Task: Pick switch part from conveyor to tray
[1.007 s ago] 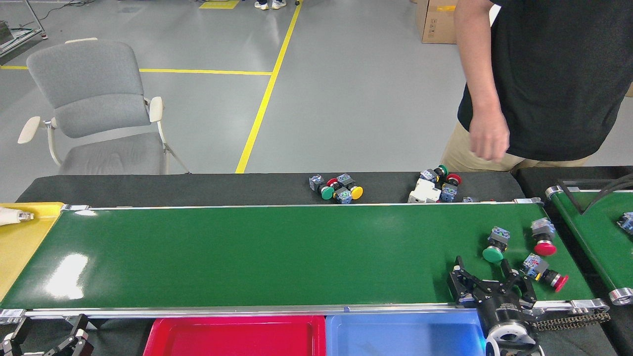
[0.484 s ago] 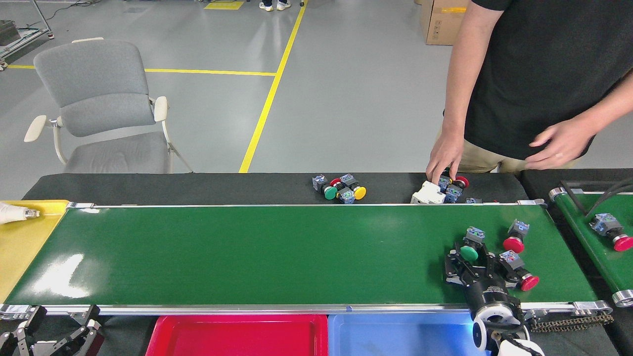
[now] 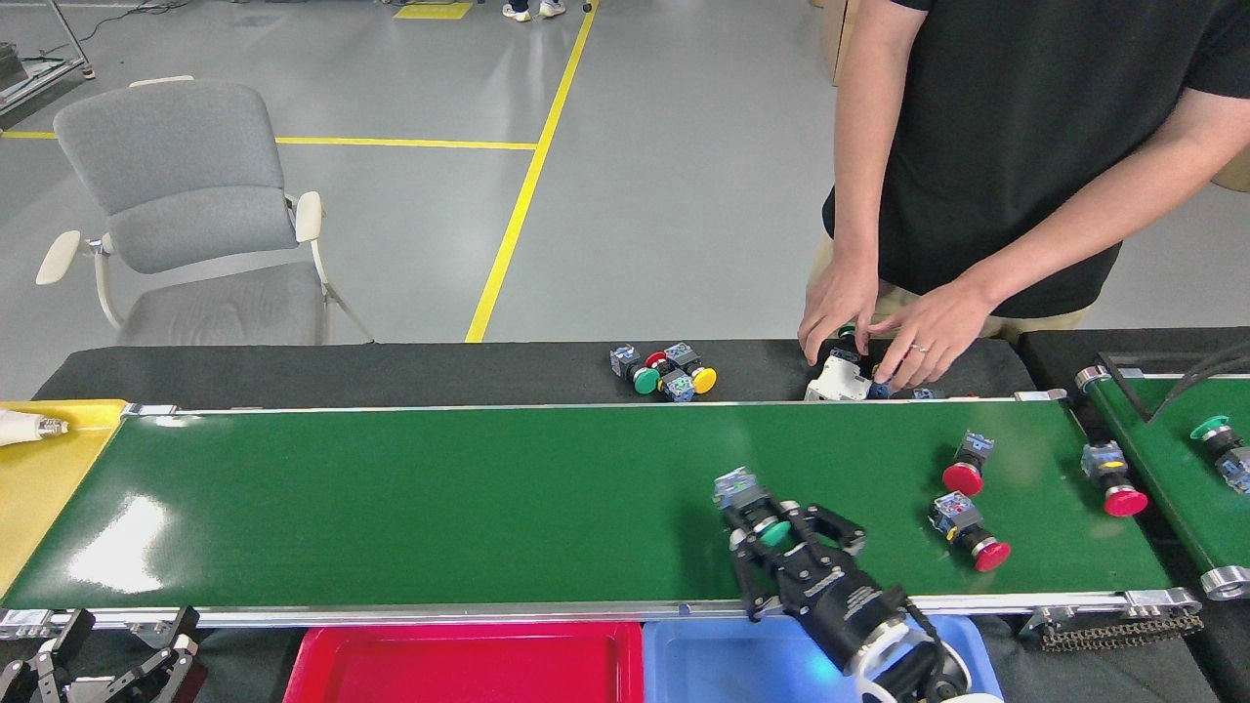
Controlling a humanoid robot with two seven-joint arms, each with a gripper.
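The conveyor [image 3: 439,498] is the wide glossy green belt across the middle. My right gripper [image 3: 781,535] reaches over its near edge, shut on a switch part [image 3: 742,488] with a green cap and a grey-blue body. That part sits just above the belt, beyond the blue tray [image 3: 723,664]. Two red-capped switch parts [image 3: 967,467] [image 3: 967,535] lie on the belt to the right. A third one [image 3: 1113,480] sits at the belt's right end. My left gripper [image 3: 103,664] is low at the bottom left, below the belt rail, open and empty.
A red tray [image 3: 469,664] lies left of the blue one. At the far left, a yellow tray [image 3: 39,478] holds a white bulb. A person's hands [image 3: 879,337] handle loose parts on the black strip. More parts [image 3: 664,373] lie there. A narrower belt [image 3: 1172,459] carries another switch at right.
My right gripper closed on the green-capped part and carried it left along the belt. The red-capped parts drifted left. The person brought both hands onto the parts pile.
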